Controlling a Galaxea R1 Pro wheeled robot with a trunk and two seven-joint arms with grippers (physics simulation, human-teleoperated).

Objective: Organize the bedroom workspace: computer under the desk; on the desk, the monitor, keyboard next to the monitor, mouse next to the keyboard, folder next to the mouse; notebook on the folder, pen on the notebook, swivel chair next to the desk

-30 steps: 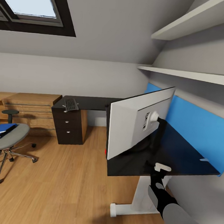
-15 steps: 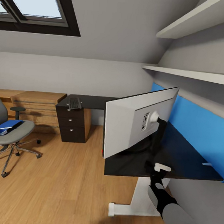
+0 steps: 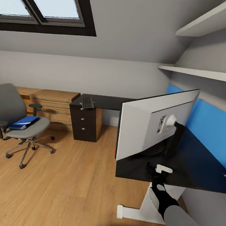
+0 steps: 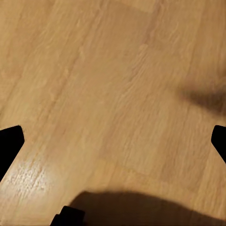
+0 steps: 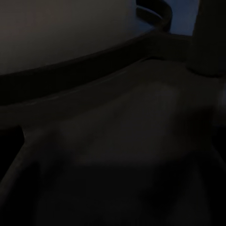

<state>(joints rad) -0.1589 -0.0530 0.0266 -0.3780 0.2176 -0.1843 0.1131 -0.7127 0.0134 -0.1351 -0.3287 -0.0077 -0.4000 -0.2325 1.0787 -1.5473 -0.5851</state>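
Head view: I see the monitor (image 3: 149,126) standing on the black surface (image 3: 197,167), its silver back toward me. My right jaws (image 3: 163,169) sit at the near edge; their state I cannot tell. Keyboard (image 3: 87,103) above the drawers; blue folder (image 3: 24,122) on the chair (image 3: 18,122). Left jaws (image 4: 113,141) spread over the floor (image 4: 113,84).

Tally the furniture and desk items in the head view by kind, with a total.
Desk: 1
Swivel chair: 1
Monitor: 1
Keyboard: 1
Blue folder: 1
Light-wood drawer chest: 1
Wall shelves: 2
Total: 8
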